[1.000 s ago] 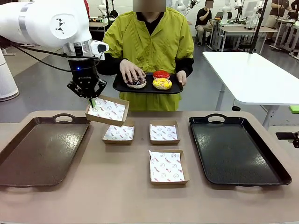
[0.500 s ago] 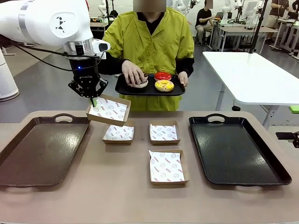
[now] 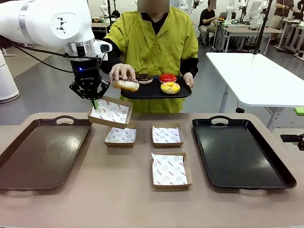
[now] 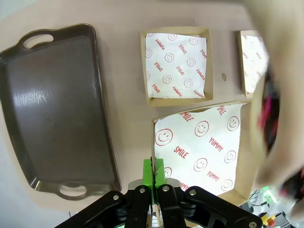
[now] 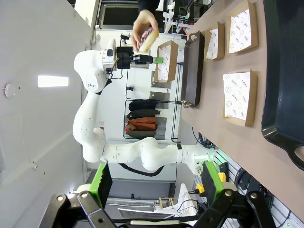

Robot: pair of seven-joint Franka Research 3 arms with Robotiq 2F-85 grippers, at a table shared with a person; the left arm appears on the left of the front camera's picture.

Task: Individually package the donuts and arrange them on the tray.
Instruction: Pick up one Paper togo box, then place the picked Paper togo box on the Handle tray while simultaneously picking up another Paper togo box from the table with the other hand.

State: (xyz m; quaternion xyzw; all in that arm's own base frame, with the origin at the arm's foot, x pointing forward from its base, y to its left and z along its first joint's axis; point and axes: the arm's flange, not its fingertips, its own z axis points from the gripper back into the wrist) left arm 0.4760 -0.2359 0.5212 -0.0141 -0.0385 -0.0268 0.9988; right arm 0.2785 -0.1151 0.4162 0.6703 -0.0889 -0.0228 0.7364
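1. Left jaws are clenched on the near rim of the held box (image 3: 110, 112). The green pads (image 4: 148, 172) pinch the cardboard wall, and the paper-lined box juts out ahead of them, tilted and clear of the tabletop (image 3: 95, 204).
2. In comes the person's hand (image 3: 122, 73) gripping a sprinkled donut (image 3: 126, 85). It sits beside the left jaws on the robot's right, about level with them, over the held box's far rim and not touching it.
3. Beyond that donut, farther from the left jaws, the person's other hand (image 3: 188, 80) holds a serving tray (image 3: 142, 93). On it sit a dark donut (image 3: 144, 77), a red donut (image 3: 167, 77) and a yellow donut (image 3: 170, 87).
4. Lower than the held box, ahead of the left jaws, a second box (image 3: 120, 135) lies flat on the tabletop. A third box (image 3: 166, 134) and a fourth box (image 3: 169, 169) lie farther off to the robot's right.
5. A brown tray (image 3: 40, 152) lies below the left jaws, on their left.
6. Right jaws are released, pads (image 5: 102, 183) spread wide with nothing between them. A black tray (image 5: 285, 71) lies ahead of them and off to one side.
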